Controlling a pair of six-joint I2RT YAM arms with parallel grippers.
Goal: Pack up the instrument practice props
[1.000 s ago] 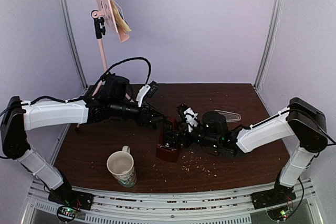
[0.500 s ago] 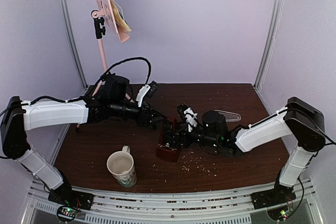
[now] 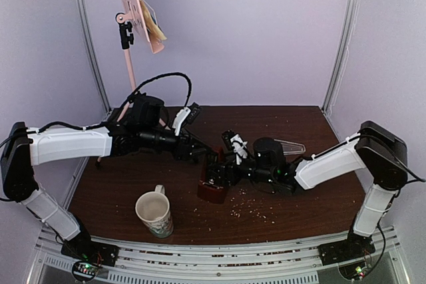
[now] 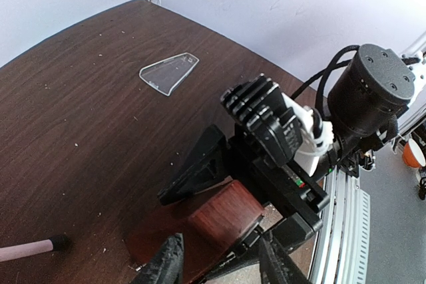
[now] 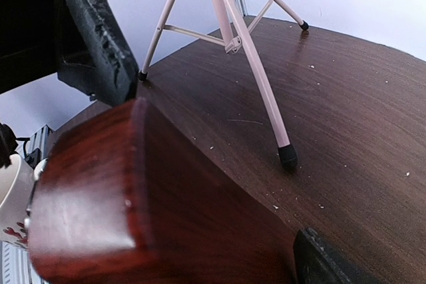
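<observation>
Left gripper [image 4: 219, 261] and right gripper [image 3: 218, 174] meet mid-table, each with its jaws either side of the one metronome [image 3: 213, 193]; whether either squeezes it I cannot tell. One clear cover [image 3: 289, 145] lies flat behind the right arm. One mug [image 3: 154, 214] stands near the front edge. One music stand [image 3: 128, 64], carrying the sheets [image 3: 152, 23], fills the back-left corner. The front-right of the table [image 3: 319, 197] is open wood with crumbs

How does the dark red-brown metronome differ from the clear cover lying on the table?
The metronome is opaque red-brown; the clear cover is see-through. The metronome is a thick block; the cover looks thin and lies flat. The metronome sits between the fingers of the right gripper; the cover lies away from it, untouched. Both narrow toward one end.
</observation>
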